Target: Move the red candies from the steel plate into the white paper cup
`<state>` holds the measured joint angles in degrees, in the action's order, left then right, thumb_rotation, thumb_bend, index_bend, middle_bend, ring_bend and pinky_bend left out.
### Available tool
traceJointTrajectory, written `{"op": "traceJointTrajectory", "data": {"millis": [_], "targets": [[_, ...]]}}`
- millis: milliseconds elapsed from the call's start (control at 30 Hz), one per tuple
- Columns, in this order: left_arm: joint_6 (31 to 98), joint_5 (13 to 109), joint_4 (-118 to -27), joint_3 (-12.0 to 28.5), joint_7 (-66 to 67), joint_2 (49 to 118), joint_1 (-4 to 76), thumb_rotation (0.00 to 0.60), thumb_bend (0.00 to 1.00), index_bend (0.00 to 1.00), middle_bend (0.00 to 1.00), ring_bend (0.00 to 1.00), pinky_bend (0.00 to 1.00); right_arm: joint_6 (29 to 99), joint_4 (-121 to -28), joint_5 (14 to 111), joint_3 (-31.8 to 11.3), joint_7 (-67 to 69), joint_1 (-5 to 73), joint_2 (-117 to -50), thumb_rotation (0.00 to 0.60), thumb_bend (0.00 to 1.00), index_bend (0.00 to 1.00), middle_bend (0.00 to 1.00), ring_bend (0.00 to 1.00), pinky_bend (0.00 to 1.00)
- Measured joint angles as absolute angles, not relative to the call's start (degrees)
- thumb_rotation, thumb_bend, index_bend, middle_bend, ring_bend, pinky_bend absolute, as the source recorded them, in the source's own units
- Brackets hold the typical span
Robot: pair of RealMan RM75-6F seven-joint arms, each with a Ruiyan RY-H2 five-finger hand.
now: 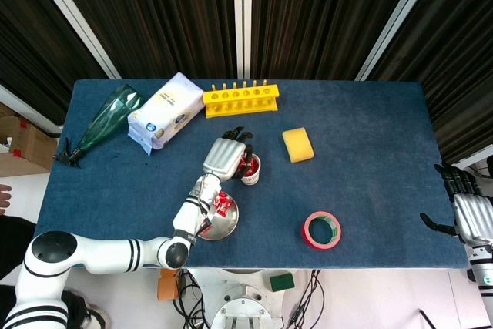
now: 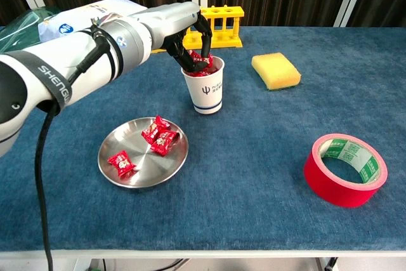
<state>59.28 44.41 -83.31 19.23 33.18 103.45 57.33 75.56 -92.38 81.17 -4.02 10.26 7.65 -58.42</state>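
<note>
Head view: the left hand (image 1: 225,156) covers the white paper cup (image 1: 253,172) mid-tabletop; the right hand (image 1: 470,213) hangs spread, empty, off the right edge.

Chest view: fingertips (image 2: 202,57) dip into the cup, seemingly pinching a candy; red candies (image 2: 158,135) lie on the steel plate (image 2: 130,178).

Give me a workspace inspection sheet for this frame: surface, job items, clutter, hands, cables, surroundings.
Surface: blue cloth-covered table, flat.
Job's things: round steel plate holding three red wrapped candies; white paper cup upright, tilted slightly, red candies inside.
Clutter: yellow plastic test-tube rack, yellow sponge block, red tape roll, white tissue pack, green plastic bottle lying down.
Hands: left hand at the cup's rim, fingers reaching into its mouth; whether it holds a candy is unclear. Right hand off the table's right edge, fingers apart, holding nothing.
Cables: black cable along the left arm.
Surroundings: dark slatted wall.
</note>
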Motion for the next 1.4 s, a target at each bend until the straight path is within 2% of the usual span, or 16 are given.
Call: {"op": "traceJointTrajectory", "data": {"millis": [267, 500, 600, 967, 1233, 1400], "targets": [[58.67, 44.67, -83.77, 18.06, 32.79, 103.77, 57.44, 0.6, 0.38, 0.57, 0.18, 0.07, 0.18, 75.77, -92.39, 81.15, -4.06, 10.29, 7.57, -58.42, 0.6, 0.2, 0.0, 0.0, 0.0, 0.0], [58.39, 46.11, -84.88, 17.34, 32.09, 103.28, 57.37, 0.6, 0.38, 0.38, 0.18, 0.07, 0.18, 75.68, -92.37, 81.18, -4.02, 10.3, 7.6, -58.41, 0.6, 0.2, 0.0, 0.0, 0.0, 0.0], [58.58, 46.6, -85.64, 17.15, 31.92, 102.94, 57.26, 0.6, 0.38, 0.34, 0.18, 0.07, 0.18, 75.69, -92.37, 81.16, -4.03, 10.3, 7.6, -58.41, 0.6, 0.21, 0.0, 0.0, 0.0, 0.0], [60.82, 47.67, -90.95, 16.54, 32.58, 100.54, 56.29, 0.6, 0.38, 0.29, 0.18, 0.07, 0.18, 75.84, -92.28, 81.09, -4.07, 10.34, 7.53, -58.42, 0.6, 0.2, 0.0, 0.0, 0.0, 0.0], [68.24, 54.01, -103.64, 14.38, 32.41, 92.95, 51.3, 0.6, 0.37, 0.28, 0.19, 0.07, 0.18, 75.44, -92.23, 80.73, -4.13, 9.87, 7.69, -58.61, 0.6, 0.2, 0.0, 0.0, 0.0, 0.0], [77.58, 63.39, -108.96, 7.81, 32.56, 85.27, 43.37, 0.6, 0.33, 0.27, 0.2, 0.07, 0.19, 75.7, -92.39, 80.5, -4.18, 8.82, 7.62, -58.98, 0.6, 0.2, 0.0, 0.0, 0.0, 0.0]]}}
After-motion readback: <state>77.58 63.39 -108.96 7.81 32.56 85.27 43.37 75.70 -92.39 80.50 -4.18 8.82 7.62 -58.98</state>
